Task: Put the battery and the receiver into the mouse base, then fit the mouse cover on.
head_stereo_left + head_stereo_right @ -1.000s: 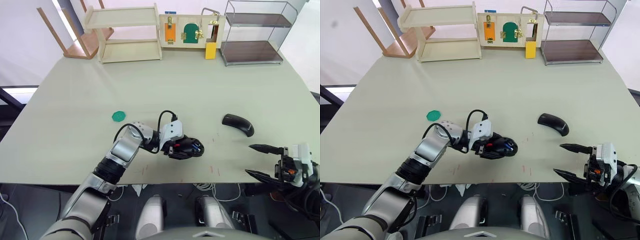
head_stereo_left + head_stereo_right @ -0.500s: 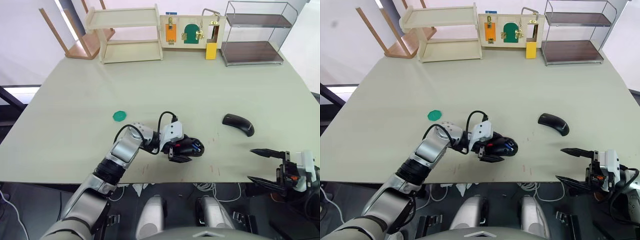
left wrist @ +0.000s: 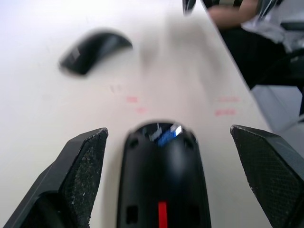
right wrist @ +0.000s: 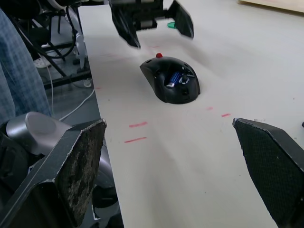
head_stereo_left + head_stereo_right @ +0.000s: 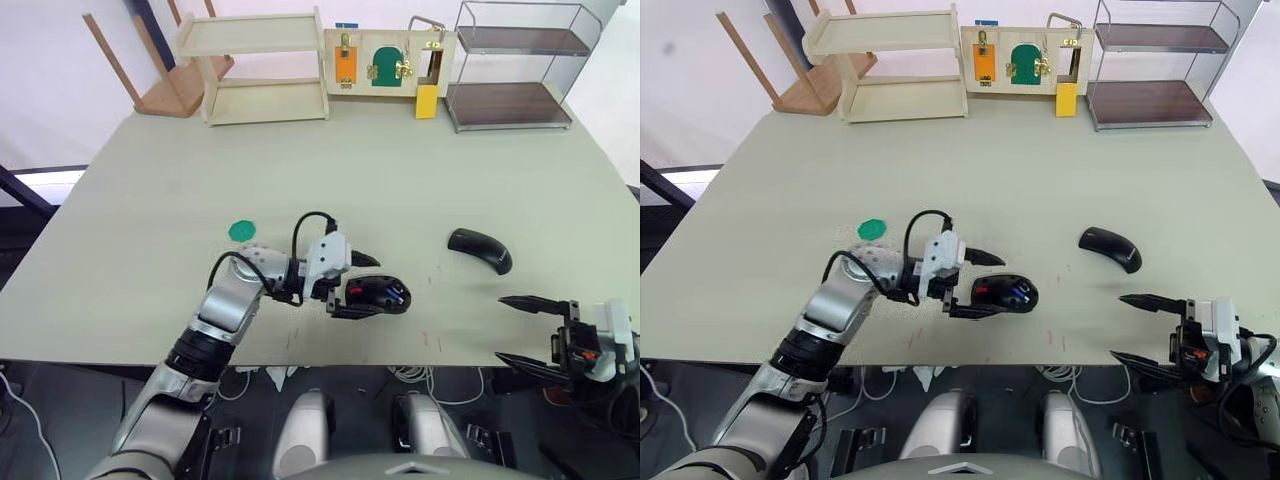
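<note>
The mouse base (image 5: 378, 295) lies on the desk (image 5: 400, 180) close to its front edge, roughly midway along it, open side up. A blue battery (image 4: 175, 77) sits in a recess inside the base, and a red patch (image 3: 162, 209) shows on the base's inner face. The receiver cannot be made out.

The left end effector (image 5: 350, 285) is just beside the base on its left side, fingers spread apart, one finger (image 5: 362, 260) behind the base and the other in front of it; neither is seen touching the base and nothing is gripped.

The mouse cover (image 5: 479, 249) rests on the desk well apart from the base, toward the right edge, arched side up.

The right end effector (image 5: 525, 335) hovers at the front right corner of the desk, close to the front edge, fingers wide open and empty.

A green disc (image 5: 240, 231) lies on the desk left of the base, behind the left arm.

Along the far edge stand a wooden shelf (image 5: 262, 65), a panel with latches (image 5: 385, 60) and a wire rack (image 5: 515, 65).
</note>
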Robot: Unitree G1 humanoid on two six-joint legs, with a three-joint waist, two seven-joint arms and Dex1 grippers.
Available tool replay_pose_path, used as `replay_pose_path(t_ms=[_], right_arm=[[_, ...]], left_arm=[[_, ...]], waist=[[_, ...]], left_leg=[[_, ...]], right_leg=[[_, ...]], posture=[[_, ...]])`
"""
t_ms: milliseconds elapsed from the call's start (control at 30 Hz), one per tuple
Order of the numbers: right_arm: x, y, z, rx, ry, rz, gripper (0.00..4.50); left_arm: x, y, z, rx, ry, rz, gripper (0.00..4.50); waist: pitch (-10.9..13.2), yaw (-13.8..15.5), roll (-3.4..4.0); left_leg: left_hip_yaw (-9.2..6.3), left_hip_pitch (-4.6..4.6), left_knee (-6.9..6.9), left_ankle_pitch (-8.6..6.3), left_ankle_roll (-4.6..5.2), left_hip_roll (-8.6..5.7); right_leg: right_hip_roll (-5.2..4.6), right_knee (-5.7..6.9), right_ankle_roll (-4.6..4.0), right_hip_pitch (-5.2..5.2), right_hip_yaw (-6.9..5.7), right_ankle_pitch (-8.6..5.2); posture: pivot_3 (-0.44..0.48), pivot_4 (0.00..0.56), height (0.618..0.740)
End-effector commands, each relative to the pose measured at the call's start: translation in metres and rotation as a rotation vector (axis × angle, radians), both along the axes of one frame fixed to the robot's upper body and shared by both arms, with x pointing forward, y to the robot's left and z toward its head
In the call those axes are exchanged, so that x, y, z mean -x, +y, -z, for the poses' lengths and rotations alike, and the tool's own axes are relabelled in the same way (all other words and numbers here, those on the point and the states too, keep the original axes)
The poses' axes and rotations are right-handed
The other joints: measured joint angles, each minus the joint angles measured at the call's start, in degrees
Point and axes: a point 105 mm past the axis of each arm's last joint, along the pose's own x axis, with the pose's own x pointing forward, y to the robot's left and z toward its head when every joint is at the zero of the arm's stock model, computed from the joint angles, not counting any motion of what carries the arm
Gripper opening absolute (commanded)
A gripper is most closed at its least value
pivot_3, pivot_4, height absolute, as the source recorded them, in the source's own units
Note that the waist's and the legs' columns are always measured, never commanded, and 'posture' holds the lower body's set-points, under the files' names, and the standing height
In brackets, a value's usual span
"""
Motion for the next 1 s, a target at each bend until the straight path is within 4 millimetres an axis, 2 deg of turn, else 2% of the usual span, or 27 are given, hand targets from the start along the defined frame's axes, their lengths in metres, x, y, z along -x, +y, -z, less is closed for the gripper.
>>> replay_pose_path(t_ms=[33, 167, 233, 333, 400, 600, 767, 1000], right_arm=[[0.000, 0.003, -0.009, -0.050, -0.032, 0.002, 4.50], [0.002, 0.006, -0.006, -0.065, -0.032, 0.006, 4.50], [0.002, 0.006, -0.005, -0.070, -0.033, 0.014, 4.50], [-0.004, 0.009, -0.006, -0.092, -0.060, 0.052, 4.50], [-0.006, 0.009, -0.007, -0.100, -0.067, 0.068, 4.50], [-0.007, 0.005, -0.008, -0.105, -0.069, 0.086, 4.50], [-0.015, -0.004, -0.013, -0.113, -0.081, 0.153, 4.50], [-0.039, -0.024, -0.015, -0.087, -0.063, 0.343, 4.50]], left_arm=[[0.007, 0.018, -0.025, 0.080, -0.043, -0.001, 4.42], [0.016, 0.047, -0.023, 0.098, 0.003, -0.020, 4.42], [0.021, 0.055, -0.022, 0.107, 0.013, -0.022, 4.42], [0.031, 0.078, -0.024, 0.138, 0.008, -0.037, 4.42], [0.036, 0.085, -0.024, 0.147, 0.011, -0.037, 4.42], [0.051, 0.100, -0.016, 0.144, 0.033, 0.008, 4.42], [0.050, 0.110, -0.014, 0.132, 0.028, 0.017, 4.42], [0.052, 0.112, -0.019, 0.161, 0.021, 0.035, 4.42]], waist=[[0.00, -0.02, 0.00], [0.06, -0.14, 0.09], [0.07, -0.27, 0.12], [0.11, -0.01, 0.15], [0.12, -0.05, 0.16], [0.14, 0.04, 0.20], [0.15, 0.03, 0.21], [0.15, -0.01, 0.21]], left_leg=[[0.00, 0.00, 0.00, 0.00, 0.00, 0.00], [0.01, 0.02, -0.02, 0.00, 0.00, 0.01], [0.04, 0.05, -0.03, 0.00, 0.00, 0.03], [0.04, 0.04, -0.03, 0.00, 0.00, 0.03], [0.06, 0.04, 0.00, 0.00, -0.01, 0.03], [0.16, 0.05, -0.01, 0.00, -0.01, 0.06], [0.19, 0.09, -0.01, 0.00, -0.02, 0.09], [0.30, 0.08, -0.02, 0.00, -0.02, 0.11]], right_leg=[[0.00, 0.00, 0.03, 0.00, -0.01, -0.02], [0.01, 0.01, 0.02, 0.00, 0.00, -0.02], [0.01, 0.01, 0.02, -0.01, 0.02, -0.02], [0.00, 0.02, 0.03, -0.02, 0.01, -0.03], [-0.01, 0.02, 0.06, -0.02, 0.02, -0.04], [-0.03, 0.01, 0.10, -0.03, 0.07, -0.07], [-0.01, 0.02, 0.16, -0.04, 0.07, -0.11], [-0.02, 0.02, 0.11, -0.07, 0.14, -0.08]], posture=[[0.000, 0.150, 0.740], [0.000, 0.150, 0.740], [0.000, 0.150, 0.740], [0.000, 0.150, 0.740], [0.000, 0.150, 0.740], [0.000, 0.150, 0.740], [0.000, 0.150, 0.740], [0.000, 0.150, 0.740]])
